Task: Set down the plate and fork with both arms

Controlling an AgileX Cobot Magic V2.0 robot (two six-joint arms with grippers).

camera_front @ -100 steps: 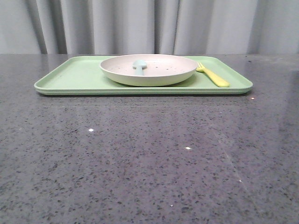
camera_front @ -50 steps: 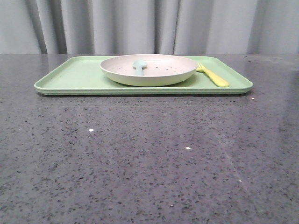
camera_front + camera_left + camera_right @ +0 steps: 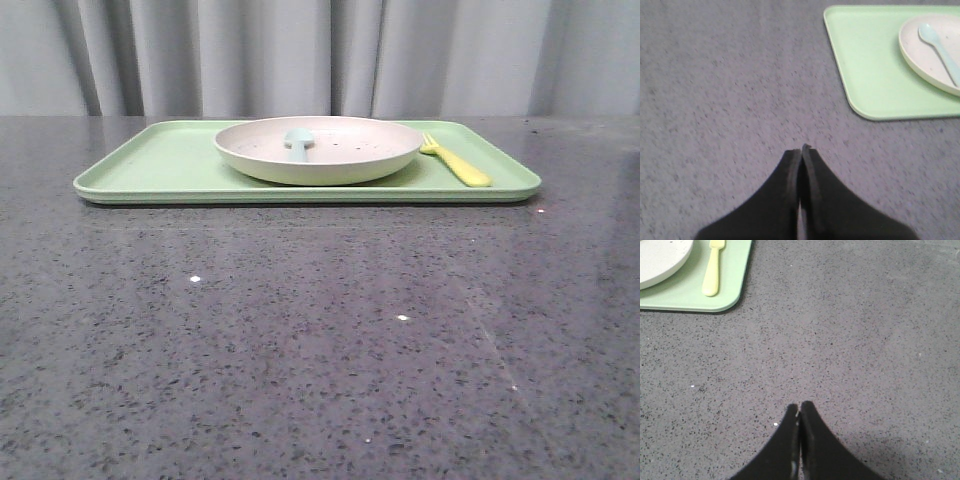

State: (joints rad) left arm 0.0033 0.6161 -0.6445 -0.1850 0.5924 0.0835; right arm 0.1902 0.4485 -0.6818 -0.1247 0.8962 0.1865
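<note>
The cream speckled plate (image 3: 318,150) sits on a light-green tray (image 3: 150,165) at the far side of the table, with a pale blue spoon (image 3: 299,140) lying in it. The yellow fork (image 3: 456,161) lies on the tray just right of the plate. The plate (image 3: 935,55) and spoon (image 3: 940,42) also show in the left wrist view; the plate (image 3: 660,257) and fork (image 3: 712,270) show in the right wrist view. My left gripper (image 3: 802,148) is shut and empty over bare table, away from the tray. My right gripper (image 3: 800,405) is shut and empty over bare table. Neither shows in the front view.
The tray (image 3: 865,60) lies on a dark grey speckled tabletop (image 3: 320,340). Grey curtains (image 3: 320,55) hang behind the table. The tray's near right corner (image 3: 727,302) shows in the right wrist view.
</note>
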